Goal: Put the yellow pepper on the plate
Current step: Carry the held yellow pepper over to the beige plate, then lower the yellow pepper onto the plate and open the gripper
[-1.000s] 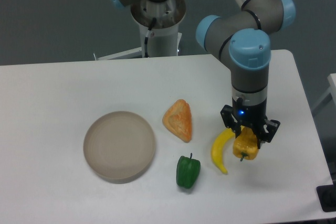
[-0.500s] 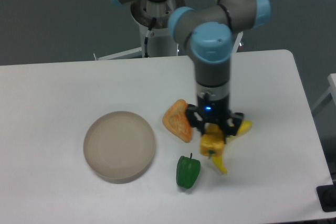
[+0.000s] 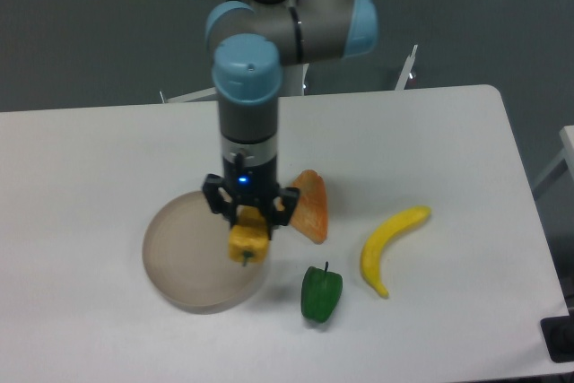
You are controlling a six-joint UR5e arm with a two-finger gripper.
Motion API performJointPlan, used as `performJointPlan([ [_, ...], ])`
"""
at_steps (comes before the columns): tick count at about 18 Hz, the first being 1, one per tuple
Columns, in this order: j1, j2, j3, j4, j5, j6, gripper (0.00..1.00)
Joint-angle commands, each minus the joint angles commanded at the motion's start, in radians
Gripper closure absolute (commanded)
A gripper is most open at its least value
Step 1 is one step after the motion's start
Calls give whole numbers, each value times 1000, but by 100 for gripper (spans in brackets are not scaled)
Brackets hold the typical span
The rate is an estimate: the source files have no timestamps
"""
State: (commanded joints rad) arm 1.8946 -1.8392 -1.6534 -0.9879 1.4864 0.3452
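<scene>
Fingers of the gripper (image 3: 248, 221) clamp the yellow pepper (image 3: 247, 241), which hangs stem-down directly beneath them, over the right part of the plate (image 3: 184, 253). The dish's bare floor extends leftward. An orange wedge (image 3: 309, 205) sits just beside the rim, on the table (image 3: 90, 168).

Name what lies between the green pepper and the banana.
Nothing: the fixed camera shows bare white table between the green pepper and the banana.
</scene>
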Motion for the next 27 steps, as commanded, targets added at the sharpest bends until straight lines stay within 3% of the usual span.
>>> performJointPlan([
  [3, -23, -6, -52, 5, 0, 2, 61],
  [6, -40, -31, -55, 12, 2, 0, 61],
  [12, -57, -98, -55, 97, 14, 0, 59],
  [27, -71, -132, -55, 110, 74, 8, 61],
])
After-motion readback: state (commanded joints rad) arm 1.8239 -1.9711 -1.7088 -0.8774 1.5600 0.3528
